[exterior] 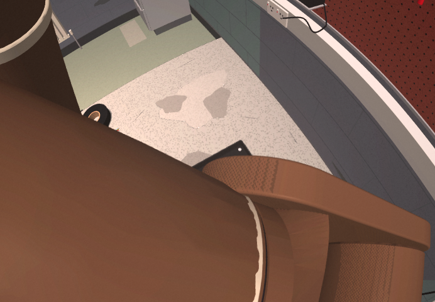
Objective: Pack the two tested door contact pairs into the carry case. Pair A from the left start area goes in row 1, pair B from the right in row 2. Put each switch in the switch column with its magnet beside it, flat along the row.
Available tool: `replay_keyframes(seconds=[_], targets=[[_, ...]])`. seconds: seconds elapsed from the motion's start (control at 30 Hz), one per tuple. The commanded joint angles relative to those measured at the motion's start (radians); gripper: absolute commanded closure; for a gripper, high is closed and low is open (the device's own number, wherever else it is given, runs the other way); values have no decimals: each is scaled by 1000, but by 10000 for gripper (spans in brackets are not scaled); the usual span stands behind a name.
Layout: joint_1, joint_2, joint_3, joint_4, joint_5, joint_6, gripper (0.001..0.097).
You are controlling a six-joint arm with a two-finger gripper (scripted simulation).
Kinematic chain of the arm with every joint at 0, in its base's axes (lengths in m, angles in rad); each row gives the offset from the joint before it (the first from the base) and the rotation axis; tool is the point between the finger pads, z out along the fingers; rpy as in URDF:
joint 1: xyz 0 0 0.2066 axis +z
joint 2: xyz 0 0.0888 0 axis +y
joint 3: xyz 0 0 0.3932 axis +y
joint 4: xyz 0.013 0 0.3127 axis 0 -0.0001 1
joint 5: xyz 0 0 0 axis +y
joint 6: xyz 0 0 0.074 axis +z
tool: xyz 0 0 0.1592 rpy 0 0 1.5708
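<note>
The black carry case (229,154) shows only one corner, with a small white dot on it, poking out from behind my brown arm on the speckled table top. The arm fills most of the side camera's picture and hides the gripper, the switches and the magnets. I cannot see the fingers or what is between them.
A roll of black tape (98,114) lies on the table at the left, half behind the arm. Pale and grey patches (197,103) mark the middle of the table. A grey wall panel and a white rail curve along the right side.
</note>
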Motion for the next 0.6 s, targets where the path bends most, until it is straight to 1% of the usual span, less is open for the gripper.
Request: replay_keyframes(seconds=[0.0,0.23,0.57], targets=[[0,-1,-1,0,0,-21,578],[0,0,-1,0,0,-208,578],[0,0,-1,0,0,-530,578]])
